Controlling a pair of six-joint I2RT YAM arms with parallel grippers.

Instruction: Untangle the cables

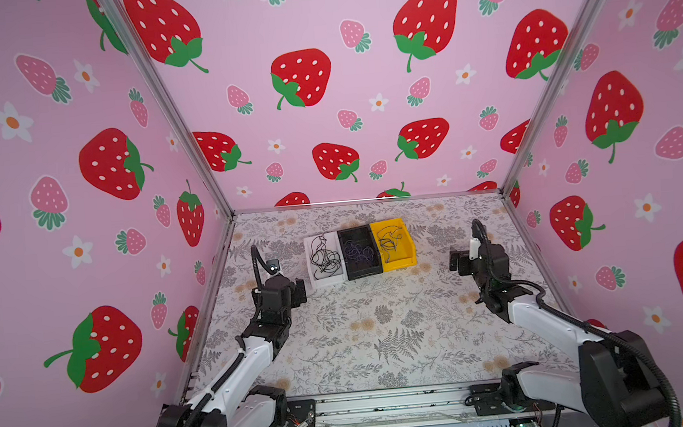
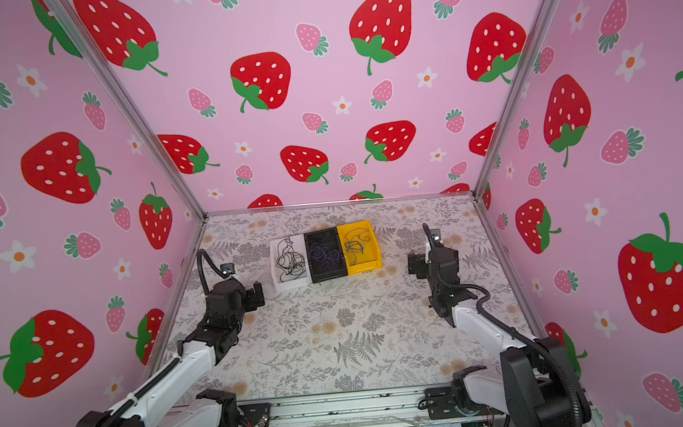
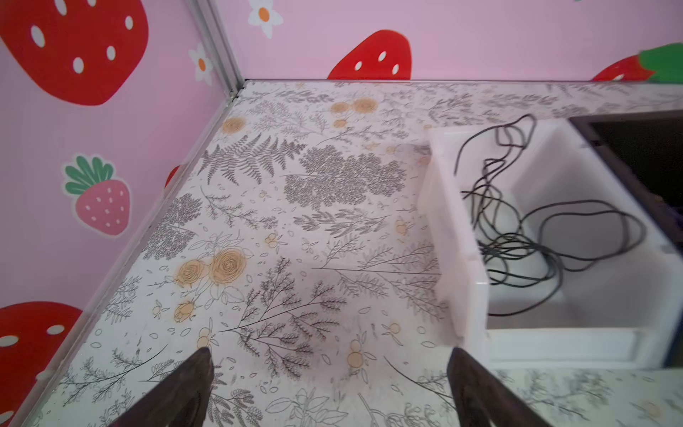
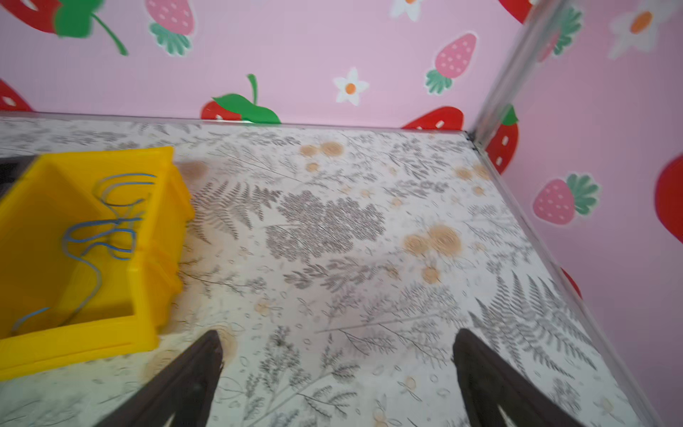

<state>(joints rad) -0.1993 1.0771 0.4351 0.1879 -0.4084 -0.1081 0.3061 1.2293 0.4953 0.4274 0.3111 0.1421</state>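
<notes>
Both wide open and empty: left gripper (image 3: 329,355), right gripper (image 4: 338,334). Between them, black cables (image 3: 506,251) sit in white bin (image 3: 454,236), purple cables (image 1: 359,254) in black bin (image 1: 364,274), blue cables (image 4: 103,239) in yellow bin (image 4: 148,281).

Robot lab test booth, not a home: strawberry-print walls (image 1: 317,37) on alu frame posts (image 1: 173,111), floral tabletop (image 1: 382,324), 2 robot arms (image 1: 254,350) bolted to a metal rail (image 1: 388,404) at front edge.
</notes>
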